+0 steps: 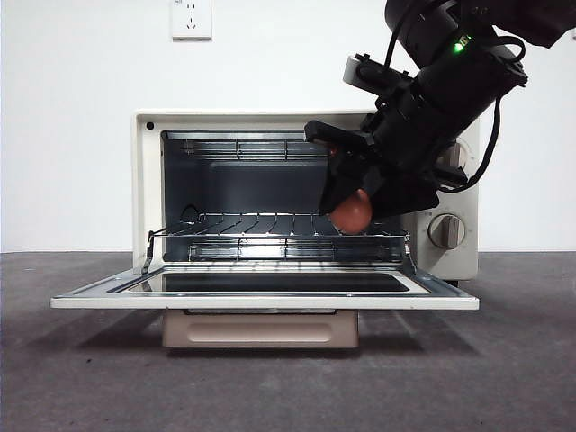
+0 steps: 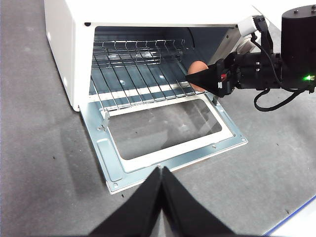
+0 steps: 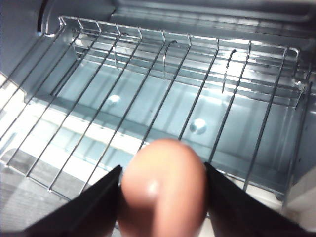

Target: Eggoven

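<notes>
The cream toaster oven (image 1: 148, 180) stands with its door (image 1: 261, 292) folded down flat and the egg on its wire rack (image 1: 270, 225). My right gripper (image 1: 355, 202) reaches into the right side of the cavity, opening around the reddish-brown egg (image 1: 352, 212), which rests on the rack. In the right wrist view the egg (image 3: 163, 190) sits between the two black jaws on the rack (image 3: 163, 94). The left wrist view shows the egg (image 2: 198, 69) at the rack's right end and the oven (image 2: 64, 44). My left gripper (image 2: 161, 170) is shut, empty, in front of the door.
Two knobs (image 1: 446, 230) sit on the oven's right panel behind the right arm. A wall socket (image 1: 191, 18) is on the white wall above. The dark grey tabletop (image 1: 81, 378) spreads around the oven. The open door (image 2: 163, 131) juts toward the front.
</notes>
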Motion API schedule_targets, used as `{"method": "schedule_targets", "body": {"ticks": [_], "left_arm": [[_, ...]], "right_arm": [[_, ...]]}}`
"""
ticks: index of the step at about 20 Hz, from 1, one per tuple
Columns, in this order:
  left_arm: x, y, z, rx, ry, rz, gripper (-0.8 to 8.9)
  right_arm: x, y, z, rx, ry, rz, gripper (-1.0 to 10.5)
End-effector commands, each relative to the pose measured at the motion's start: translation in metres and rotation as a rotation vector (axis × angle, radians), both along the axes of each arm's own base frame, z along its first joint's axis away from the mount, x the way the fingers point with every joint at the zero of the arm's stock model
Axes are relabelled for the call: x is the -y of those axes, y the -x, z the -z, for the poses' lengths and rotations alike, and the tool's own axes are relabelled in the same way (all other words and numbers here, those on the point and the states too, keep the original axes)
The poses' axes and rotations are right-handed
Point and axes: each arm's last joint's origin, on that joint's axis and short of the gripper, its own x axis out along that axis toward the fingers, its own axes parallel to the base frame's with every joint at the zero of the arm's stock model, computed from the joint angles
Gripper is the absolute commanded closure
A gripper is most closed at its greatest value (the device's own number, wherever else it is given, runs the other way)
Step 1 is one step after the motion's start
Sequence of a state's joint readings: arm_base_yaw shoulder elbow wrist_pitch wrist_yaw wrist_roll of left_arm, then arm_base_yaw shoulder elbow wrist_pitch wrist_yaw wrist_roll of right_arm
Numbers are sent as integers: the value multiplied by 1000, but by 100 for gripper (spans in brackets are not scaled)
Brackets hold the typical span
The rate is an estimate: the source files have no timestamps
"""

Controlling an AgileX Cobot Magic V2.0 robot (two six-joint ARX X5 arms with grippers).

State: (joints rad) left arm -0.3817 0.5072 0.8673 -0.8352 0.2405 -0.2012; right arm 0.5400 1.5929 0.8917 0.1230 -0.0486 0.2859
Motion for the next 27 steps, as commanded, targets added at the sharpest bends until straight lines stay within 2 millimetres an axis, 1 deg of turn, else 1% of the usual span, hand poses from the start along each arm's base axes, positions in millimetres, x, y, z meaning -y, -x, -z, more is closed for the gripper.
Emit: {"method": "schedule_targets", "body": {"ticks": [1, 10, 14, 19, 23, 25, 27], "left_arm": [[0, 0, -2, 10, 8, 4, 807], [0, 0, -2, 10, 7, 5, 807], [0, 0, -2, 10, 7, 5, 807], [0, 0, -2, 10, 7, 5, 807], [0, 0, -2, 9, 7, 5, 807], [0, 0, -2, 9, 7, 4, 807], [0, -1, -2, 14, 4, 1, 807]], "right_arm": [[-3, -3, 4, -7, 21, 9, 697], [-2, -3, 3, -4, 15, 12, 611], [-5, 0, -2, -11, -17, -10, 604], [-7, 8, -14, 9, -30, -23, 604], [-2, 17, -26, 8, -28, -25, 604], [2, 23, -37, 17, -34, -25, 604], [8, 34, -53, 35, -45, -27, 604]]}}
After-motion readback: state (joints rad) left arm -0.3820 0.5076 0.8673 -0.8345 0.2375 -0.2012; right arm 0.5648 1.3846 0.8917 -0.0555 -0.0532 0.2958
